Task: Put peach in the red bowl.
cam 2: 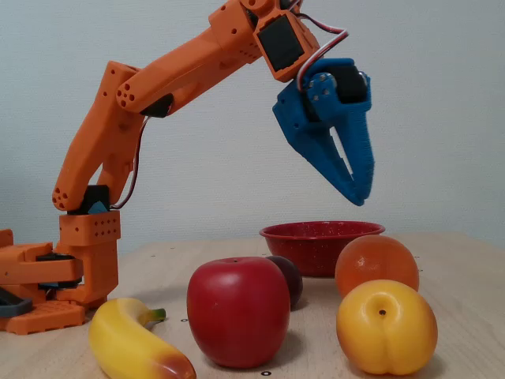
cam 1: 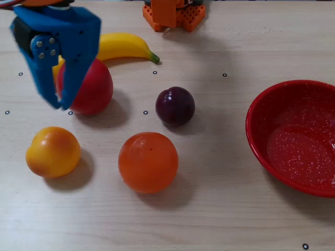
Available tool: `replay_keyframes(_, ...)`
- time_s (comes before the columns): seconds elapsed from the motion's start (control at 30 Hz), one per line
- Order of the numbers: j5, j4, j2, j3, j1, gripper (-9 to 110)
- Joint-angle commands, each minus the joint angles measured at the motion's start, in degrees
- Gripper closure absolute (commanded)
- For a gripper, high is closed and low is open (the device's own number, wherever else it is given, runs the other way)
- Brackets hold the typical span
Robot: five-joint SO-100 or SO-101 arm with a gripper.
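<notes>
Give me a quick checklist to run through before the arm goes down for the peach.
1. Gripper empty: ok, nothing between the jaws, which stand nearly together.
2. Jaws wide enough for the peach: not ok, they look too narrow for the fruit.
3. Gripper over the peach: not ok, in the top-down fixed view it hangs over the apple, above the peach in the picture.
4. Peach free to grasp: ok, it sits apart from the orange and the apple.
5. Red bowl ready: ok, empty and upright.
6. Path to the bowl: cannot tell for sure; the orange and plum lie between.
</notes>
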Motion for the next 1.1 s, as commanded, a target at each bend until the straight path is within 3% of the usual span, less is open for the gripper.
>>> replay_keyframes(0.0, -9.84, -3.34, 5.36, -0.44, 1.23, 102)
replay_keyframes(0.5, -67.15, -3.25, 9.49, 2.64, 1.67, 102)
replay_keyframes(0.8, -107.4, 11.34, 11.43, 1.67, 1.85, 101)
replay_keyframes(1.07, -124.28, 12.39, 9.76, -4.13, 3.96, 95)
